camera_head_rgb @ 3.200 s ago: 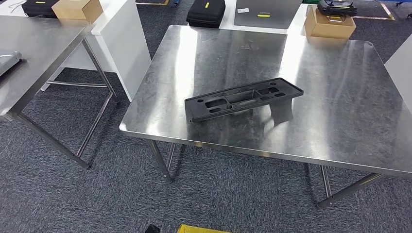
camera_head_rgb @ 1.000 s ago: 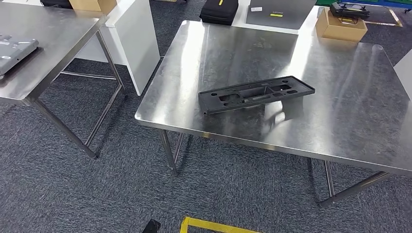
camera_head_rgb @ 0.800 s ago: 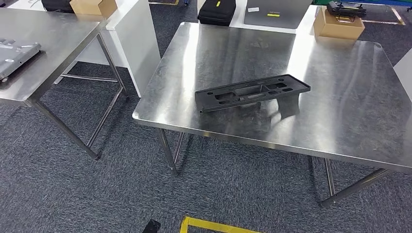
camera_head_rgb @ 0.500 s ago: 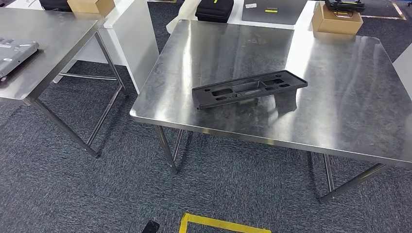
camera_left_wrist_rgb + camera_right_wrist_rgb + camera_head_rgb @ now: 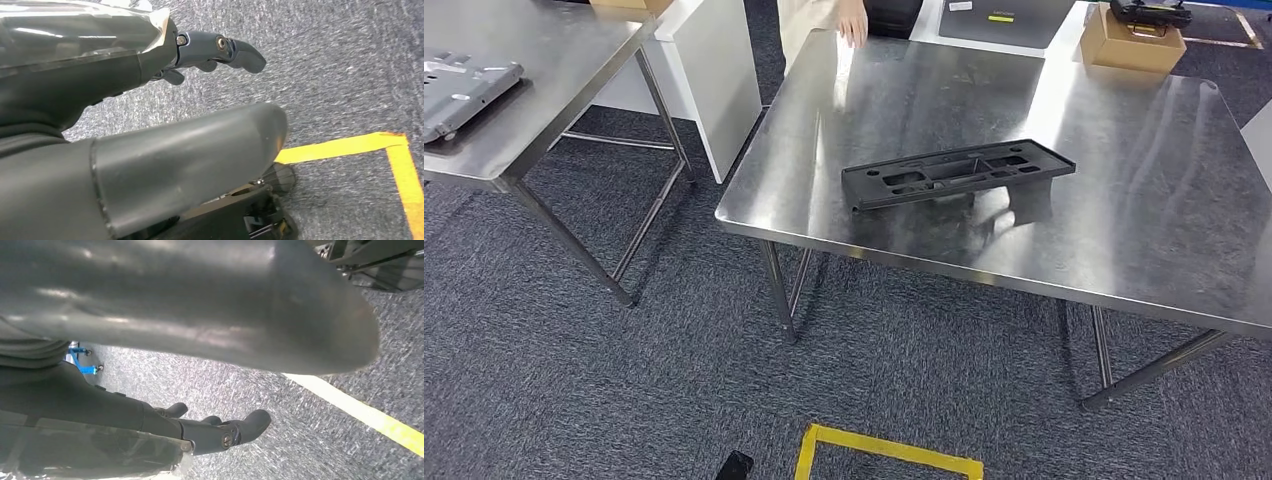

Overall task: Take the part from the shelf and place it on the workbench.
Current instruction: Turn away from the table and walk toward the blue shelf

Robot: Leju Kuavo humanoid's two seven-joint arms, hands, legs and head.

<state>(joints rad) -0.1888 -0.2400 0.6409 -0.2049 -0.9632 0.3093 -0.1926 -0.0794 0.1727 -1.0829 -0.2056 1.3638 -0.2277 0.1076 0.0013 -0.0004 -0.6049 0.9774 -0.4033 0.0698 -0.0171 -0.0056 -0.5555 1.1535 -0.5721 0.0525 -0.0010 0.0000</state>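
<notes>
Part (image 5: 957,174) lying flat on the steel tabletop (image 5: 1144,220), toward its near-left corner, set down and judged delivered, left hand (image 5: 150,100) and right hand (image 5: 175,390) hanging over carpet away from the tabletop, fingers loosely spread, holding nothing.
</notes>
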